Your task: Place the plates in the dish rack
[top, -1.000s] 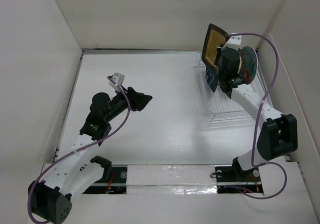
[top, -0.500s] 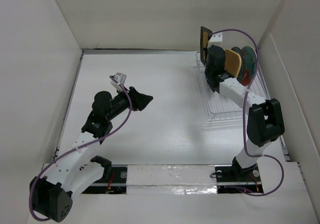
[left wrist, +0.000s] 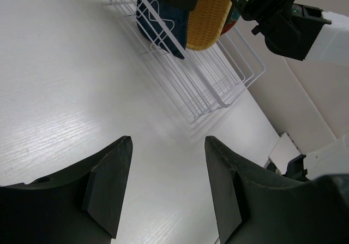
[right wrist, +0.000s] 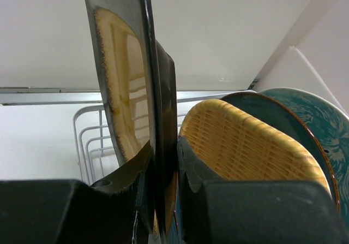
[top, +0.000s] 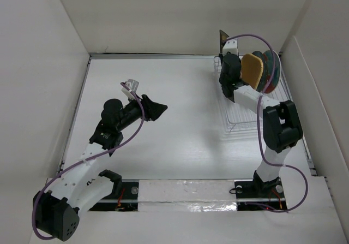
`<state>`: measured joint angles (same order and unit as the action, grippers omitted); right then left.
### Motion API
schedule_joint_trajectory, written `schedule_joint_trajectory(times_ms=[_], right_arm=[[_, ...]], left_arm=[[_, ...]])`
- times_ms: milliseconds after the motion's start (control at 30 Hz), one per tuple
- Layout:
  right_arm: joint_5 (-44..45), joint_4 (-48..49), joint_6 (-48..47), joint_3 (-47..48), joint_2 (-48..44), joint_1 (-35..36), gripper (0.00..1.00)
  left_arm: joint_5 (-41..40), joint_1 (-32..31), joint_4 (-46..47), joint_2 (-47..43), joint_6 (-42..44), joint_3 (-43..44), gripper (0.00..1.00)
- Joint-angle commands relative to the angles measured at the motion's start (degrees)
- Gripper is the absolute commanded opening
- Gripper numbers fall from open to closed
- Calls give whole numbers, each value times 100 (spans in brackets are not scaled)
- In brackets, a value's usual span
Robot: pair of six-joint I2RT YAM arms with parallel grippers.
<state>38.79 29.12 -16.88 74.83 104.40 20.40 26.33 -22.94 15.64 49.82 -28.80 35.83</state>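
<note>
So the right claw (right wrist: 163,181) is clamped on the square plate (right wrist: 122,91), the black-rimmed one with the mustard middle. It pinches the near side rim from both faces, and the plate stands upright on edge over the far-left end of the dish rack (top: 245,115), not yet down between the prongs.

The plate looks like glazed ceramic, so I'd guess it's stiff, fairly hefty, slick and chippable. A rim pinch is about the only hold a two-finger claw gets on it. With all that weight out in front of the fingers it could swivel in the grip, so I'd lower it slowly. The rack is thin wire and probably light, so a bump might shove it along the table (top: 163,91).

Already racked, to the right of it: the tan plate (right wrist: 245,140) right next door, then the dark teal plate (right wrist: 267,103), then the red plate (right wrist: 322,129) with the teal pattern. The blue plate (left wrist: 150,20) shows through the wires in the left wrist view.

The left claw (left wrist: 169,140) is held about half open with nothing in it, well off to the left.

Compared with a second ago, the plate's yellow face was angled toward the overhead camera, and now it's only a thin edge-on sliver lined up with the racked plates. The right arm's elbow has swung in from the right. The left arm has barely budged.
</note>
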Motion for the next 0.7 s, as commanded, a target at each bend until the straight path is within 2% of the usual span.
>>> schedule_joint_trajectory(times_ms=[0,200,600,667], right_arm=[[270,1666,-157,6,-104,-10,0],[612,2623,-421,-573,-7,95,0],[1464,4153,-166,-1725,221,455,0],[1814,4765,-533,-1909,282,587,0]], left_arm=[[109,-35,352,-25,23,169,52],[118,-35,352,-52,14,152,52],[171,-35,405,-69,-38,108,52],[189,-35,422,-78,-56,108,52]])
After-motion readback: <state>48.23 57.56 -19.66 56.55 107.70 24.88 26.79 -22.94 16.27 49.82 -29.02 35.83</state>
